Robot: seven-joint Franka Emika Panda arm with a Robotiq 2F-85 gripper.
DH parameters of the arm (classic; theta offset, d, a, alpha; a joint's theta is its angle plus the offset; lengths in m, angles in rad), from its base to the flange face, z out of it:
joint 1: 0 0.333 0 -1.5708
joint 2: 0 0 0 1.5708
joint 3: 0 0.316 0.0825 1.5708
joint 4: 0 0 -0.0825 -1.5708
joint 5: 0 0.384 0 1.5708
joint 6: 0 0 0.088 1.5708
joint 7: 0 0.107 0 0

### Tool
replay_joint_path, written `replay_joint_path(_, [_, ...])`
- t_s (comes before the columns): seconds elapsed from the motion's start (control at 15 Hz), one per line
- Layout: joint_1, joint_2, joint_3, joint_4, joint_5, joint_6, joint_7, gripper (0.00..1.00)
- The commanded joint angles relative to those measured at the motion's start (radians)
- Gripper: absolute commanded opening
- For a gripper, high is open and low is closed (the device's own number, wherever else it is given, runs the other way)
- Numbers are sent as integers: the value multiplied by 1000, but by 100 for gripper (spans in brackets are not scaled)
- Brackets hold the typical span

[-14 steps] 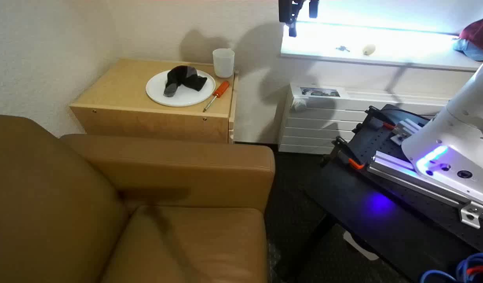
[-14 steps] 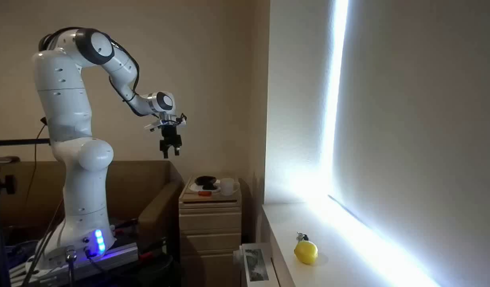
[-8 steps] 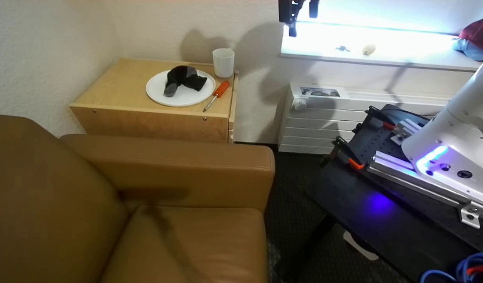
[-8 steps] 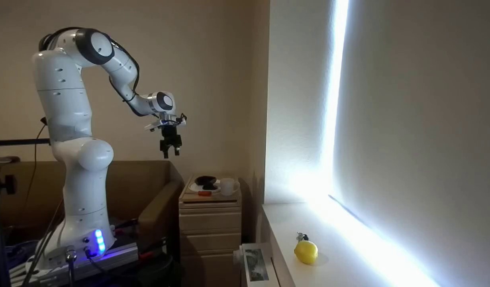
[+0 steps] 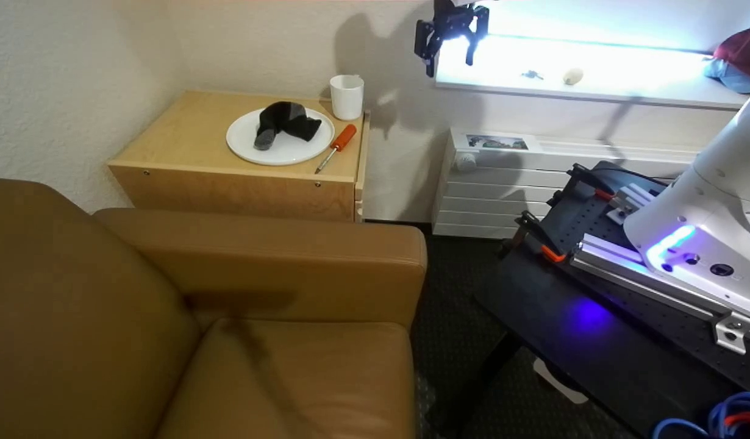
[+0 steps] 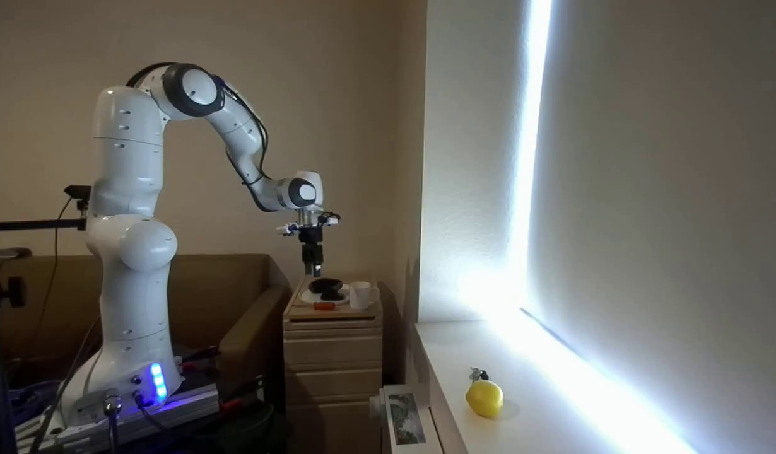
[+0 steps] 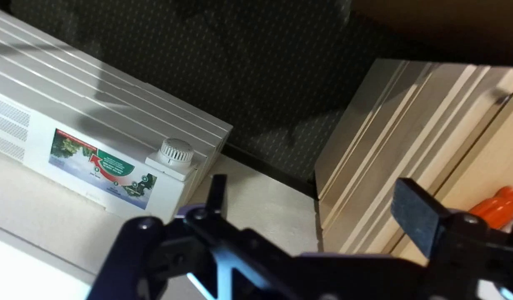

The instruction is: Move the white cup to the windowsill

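The white cup (image 5: 347, 97) stands upright on the side table's back corner, beside the round plate. In an exterior view the cup (image 6: 359, 295) shows a handle on its right. I cannot make out the cup in the wrist view. The windowsill (image 5: 625, 76) is a bright white ledge below the window; it also shows in an exterior view (image 6: 451, 353) and at the wrist view's lower left (image 7: 27, 271). My gripper (image 5: 450, 63) is open and empty, up in the air between cup and windowsill. In the wrist view its fingers (image 7: 313, 187) are wide apart.
The wooden side table (image 5: 186, 131) bears a white plate (image 5: 241, 143) with a black object (image 5: 286, 122) and an orange screwdriver (image 5: 343, 139). Keys (image 5: 532, 75), a lemon (image 6: 484, 398) and a cap (image 5: 741, 55) lie on the windowsill. A radiator (image 5: 497, 189) stands below it. A brown sofa (image 5: 259, 256) is in front.
The arm has reached forward and down, bringing the gripper closer to the side table. The gripper has also turned, so both fingers now show spread in an exterior view. The cup has not moved.
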Motion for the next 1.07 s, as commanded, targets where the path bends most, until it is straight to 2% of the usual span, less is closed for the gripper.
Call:
replay_joint_path(0.0, [-24,100,-72,77,148,40,-16,100])
replay_joint_path(0.07, [2,62,-82,32,82,38,-13,100])
replay_joint_path(0.27, [4,81,-98,46,93,39,-23,100])
replay_joint_path(0.4, [34,147,-101,95,40,27,48,100])
replay_joint_path(0.47, [44,188,-94,133,71,81,98,100])
replay_joint_path(0.67, [68,266,-56,258,265,116,153,100])
replay_joint_path(0.93, [103,387,-86,412,342,219,294,100])
replay_joint_path(1.0, [97,394,-82,424,378,181,328,100])
